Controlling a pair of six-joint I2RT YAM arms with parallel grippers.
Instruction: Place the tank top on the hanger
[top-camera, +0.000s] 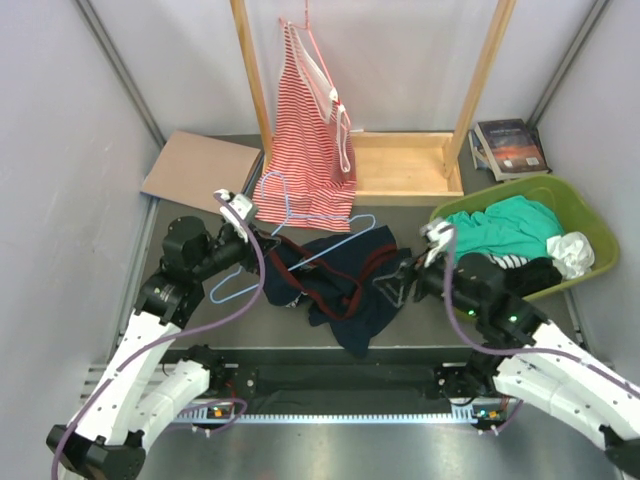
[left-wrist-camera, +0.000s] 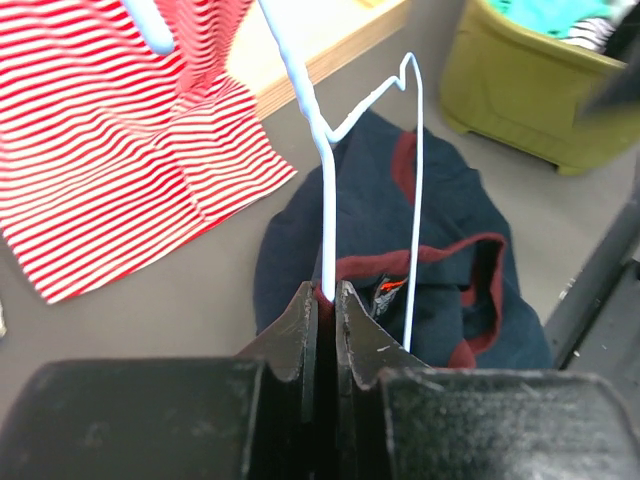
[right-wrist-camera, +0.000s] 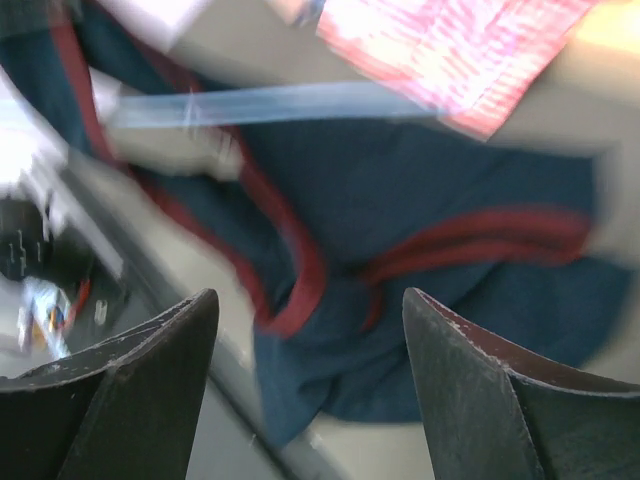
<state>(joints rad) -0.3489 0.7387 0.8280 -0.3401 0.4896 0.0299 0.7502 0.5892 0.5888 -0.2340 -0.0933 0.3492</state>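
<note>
The navy tank top (top-camera: 338, 285) is partly held up by the left gripper, between the 2 arms, its dark red trim showing in loops across the folds. The light-blue wire hanger (top-camera: 300, 262) lies slanted over the tank top, its left end through the garment's strap opening. The left gripper (left-wrist-camera: 325, 298) is clamped tight on 1 wire of the hanger, its fingers (left-wrist-camera: 295, 330) pressed together with the wire and the tank top's strap between them; the rest of the hanger stands up and away from it over the cloth. The right gripper (right-wrist-camera: 308, 300) is spread wide above the tank top's right side with nothing in it; that view is blurred. A red-and-white striped top (top-camera: 308, 130) hangs from the wooden rack (top-camera: 400, 165) behind, and a green bin (top-camera: 590, 225) of clothes sits to the right.
</note>
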